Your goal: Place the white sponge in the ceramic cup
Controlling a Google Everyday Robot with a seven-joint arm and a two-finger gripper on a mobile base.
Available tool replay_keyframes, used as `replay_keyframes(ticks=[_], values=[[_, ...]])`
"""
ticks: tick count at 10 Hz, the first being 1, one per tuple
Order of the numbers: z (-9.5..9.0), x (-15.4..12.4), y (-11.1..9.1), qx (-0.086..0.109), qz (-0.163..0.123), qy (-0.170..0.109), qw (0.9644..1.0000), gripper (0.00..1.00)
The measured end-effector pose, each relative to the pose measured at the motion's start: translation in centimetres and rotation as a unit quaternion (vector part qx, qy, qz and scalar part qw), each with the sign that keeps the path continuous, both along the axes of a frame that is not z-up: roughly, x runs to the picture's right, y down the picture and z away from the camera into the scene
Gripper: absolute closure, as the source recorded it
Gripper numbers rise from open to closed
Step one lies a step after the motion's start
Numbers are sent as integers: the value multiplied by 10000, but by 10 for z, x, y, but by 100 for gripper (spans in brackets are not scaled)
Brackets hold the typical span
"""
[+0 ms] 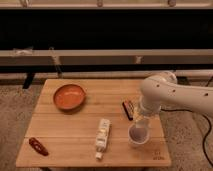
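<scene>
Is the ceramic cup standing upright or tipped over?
Upright: the ceramic cup stands with its round rim facing up, the gripper just above it.

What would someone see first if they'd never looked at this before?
The big white robot arm on the right stands out first, with its claw right over the little white cup near the front right corner of the table. Then comes the bright orange bowl at the back left, and the long white tube lying in the middle.
</scene>
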State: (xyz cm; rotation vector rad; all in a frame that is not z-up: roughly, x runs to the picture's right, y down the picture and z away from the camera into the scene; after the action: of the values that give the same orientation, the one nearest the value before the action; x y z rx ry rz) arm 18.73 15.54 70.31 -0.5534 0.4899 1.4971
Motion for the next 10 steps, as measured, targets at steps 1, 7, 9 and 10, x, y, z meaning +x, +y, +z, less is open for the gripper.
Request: replay_keyframes(ticks=[1, 7, 9, 10], values=[[-3, 0, 3, 0, 28, -49, 10000, 52], [-15, 1, 17, 8, 263, -259, 9993, 20], [-14, -6, 17, 9, 281, -319, 9991, 20], [-13, -11, 16, 9, 270, -364, 9990, 20]])
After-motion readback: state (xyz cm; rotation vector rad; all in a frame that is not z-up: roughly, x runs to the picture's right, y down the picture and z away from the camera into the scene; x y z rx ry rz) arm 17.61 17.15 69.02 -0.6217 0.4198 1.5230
